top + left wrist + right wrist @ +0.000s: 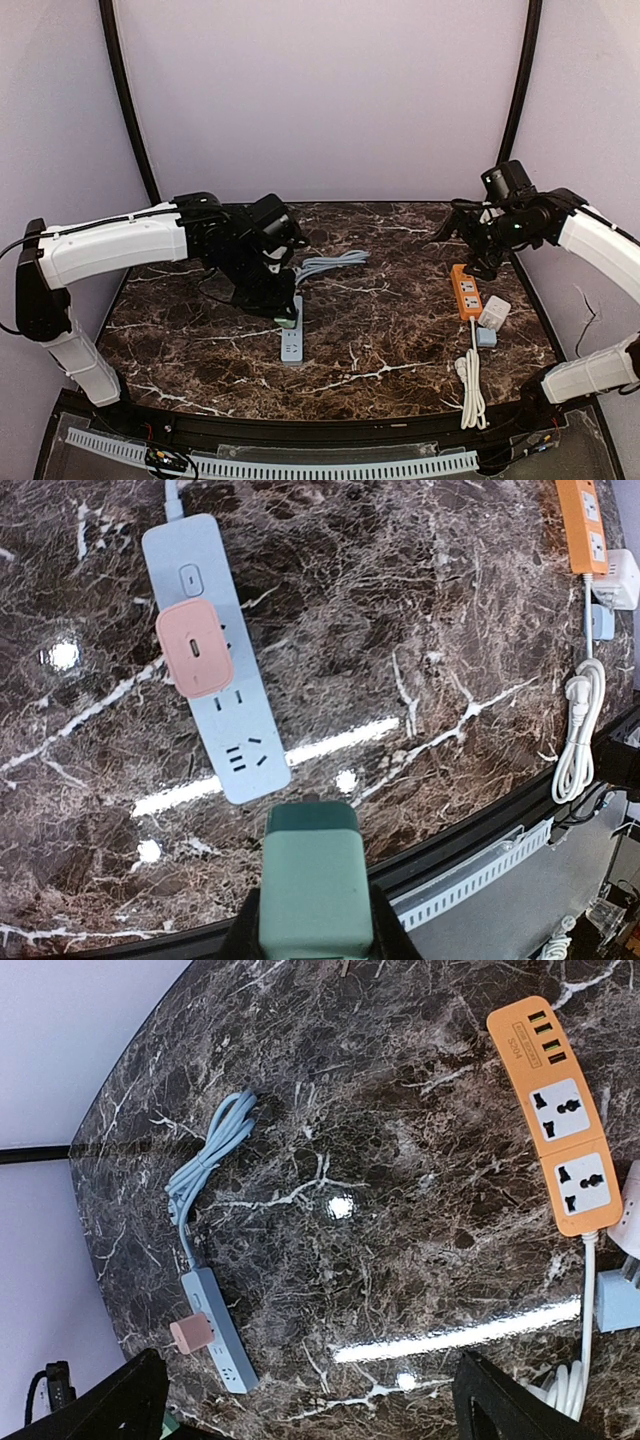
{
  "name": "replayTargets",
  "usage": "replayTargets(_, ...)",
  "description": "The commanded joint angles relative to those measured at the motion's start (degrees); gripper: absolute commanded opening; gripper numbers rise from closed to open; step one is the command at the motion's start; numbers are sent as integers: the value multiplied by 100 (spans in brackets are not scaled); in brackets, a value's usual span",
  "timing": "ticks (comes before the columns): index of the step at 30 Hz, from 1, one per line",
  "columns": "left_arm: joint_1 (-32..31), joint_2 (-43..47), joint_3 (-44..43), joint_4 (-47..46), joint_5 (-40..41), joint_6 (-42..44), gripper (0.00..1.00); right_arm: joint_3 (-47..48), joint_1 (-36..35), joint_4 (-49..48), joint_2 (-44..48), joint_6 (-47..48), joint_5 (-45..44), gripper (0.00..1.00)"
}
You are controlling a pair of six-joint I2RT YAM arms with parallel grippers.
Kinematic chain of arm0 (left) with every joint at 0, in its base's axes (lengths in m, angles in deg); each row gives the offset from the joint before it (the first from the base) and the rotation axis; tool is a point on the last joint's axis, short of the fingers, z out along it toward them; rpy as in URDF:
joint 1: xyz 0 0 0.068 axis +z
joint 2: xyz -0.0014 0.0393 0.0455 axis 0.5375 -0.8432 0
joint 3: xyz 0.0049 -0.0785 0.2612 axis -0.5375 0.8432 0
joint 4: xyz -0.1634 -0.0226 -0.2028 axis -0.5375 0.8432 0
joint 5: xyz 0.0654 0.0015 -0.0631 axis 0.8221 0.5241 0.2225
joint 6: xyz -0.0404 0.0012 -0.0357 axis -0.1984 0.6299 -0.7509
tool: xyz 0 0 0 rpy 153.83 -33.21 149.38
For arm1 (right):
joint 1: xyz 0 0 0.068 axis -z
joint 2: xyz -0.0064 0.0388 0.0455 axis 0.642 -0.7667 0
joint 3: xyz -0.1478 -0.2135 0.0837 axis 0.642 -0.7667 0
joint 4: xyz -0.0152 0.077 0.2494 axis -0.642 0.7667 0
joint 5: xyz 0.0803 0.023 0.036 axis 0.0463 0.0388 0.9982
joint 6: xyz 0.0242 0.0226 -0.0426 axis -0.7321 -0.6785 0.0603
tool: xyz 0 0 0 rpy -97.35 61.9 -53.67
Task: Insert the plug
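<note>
The green plug sits clamped between the two fingers of my left pincer, which press on its sides. It hangs in the air and is in no socket. From my left wrist it shows just past the near end of the blue power strip. From above it is over the strip, left of the table's middle.

The strip lies flat with its long side running near to far. A pink plug is seated in it beside the switch at the far end, and the sockets nearer to me are free. The strip's blue cable runs off the far end and lies bundled farther back on the dark marble table.

My right pincer hangs above the far right part of the table. Its fingers are spread wide and hold nothing.

Below it lies an orange power strip, well apart from the blue one. A white adapter is at its near end, just beside a small blue block. The strip's white cord is looped toward the near right edge.
</note>
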State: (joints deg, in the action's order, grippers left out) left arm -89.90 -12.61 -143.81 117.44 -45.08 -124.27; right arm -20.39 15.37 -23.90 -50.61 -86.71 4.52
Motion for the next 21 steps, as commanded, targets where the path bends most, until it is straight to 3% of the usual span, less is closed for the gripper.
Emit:
replayTargets(1, -17, 291, 278, 309, 104, -198, 1, 19, 32, 177, 217, 502, -275, 99)
replayTargets(9, -10, 110, 509, 307, 177, -118, 1, -211, 36, 160, 495, 513, -241, 99)
replayTargets(21, -1, -530, 159, 527, 206, 50, 1, -201, 35, 71, 442, 414, -130, 99)
